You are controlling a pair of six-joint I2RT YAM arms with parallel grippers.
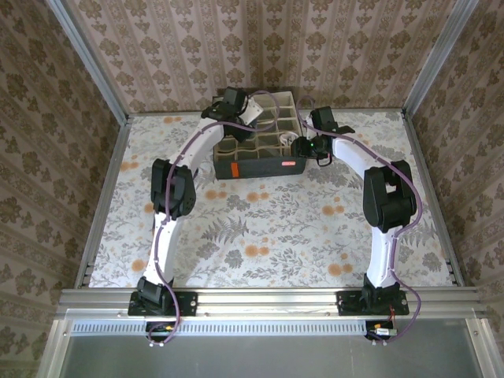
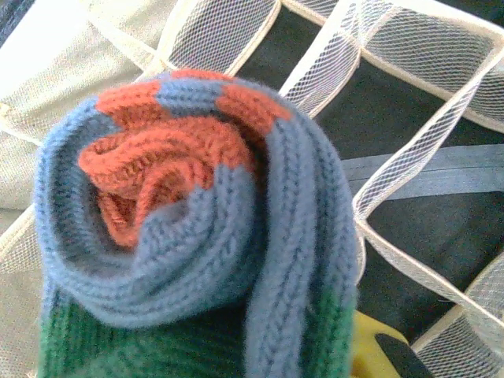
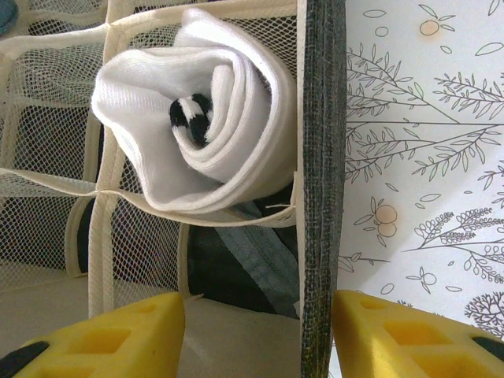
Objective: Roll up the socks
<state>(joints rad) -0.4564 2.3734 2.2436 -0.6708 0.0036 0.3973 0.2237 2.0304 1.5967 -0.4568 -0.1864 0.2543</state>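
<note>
Blue-grey knit, banded with orange at the core and green at six o'clock, is what you notice first on the left: the striped sock (image 2: 197, 228), wound into a tight roll. The left gripper (image 1: 253, 112) is clamped on it, one yellow finger (image 2: 376, 346) peeping out at its five o'clock. Roll and gripper hang over the far-left cells of the grey fabric box (image 1: 260, 167), at about eleven o'clock on the box, with white mesh dividers (image 2: 409, 55) criss-crossing close beneath. The box itself sits at twelve o'clock on the flowered tablecloth (image 1: 268, 236), near the back wall. The left arm curves round its nine o'clock side and the right arm round its three o'clock side, so both flanks of the box are crowded. At the box's right edge, the right gripper (image 3: 256, 335) stands open with nothing in it, its yellow fingers either side of the grey side wall (image 3: 323, 157): one inside, one out over the cloth. At twelve o'clock from those fingers the white sock (image 3: 228, 134) sits rolled in a mesh cell, pressed against that wall, black stripes showing at its centre. From the box to the metal rail (image 1: 268, 299) at six o'clock, the cloth lies bare.
</note>
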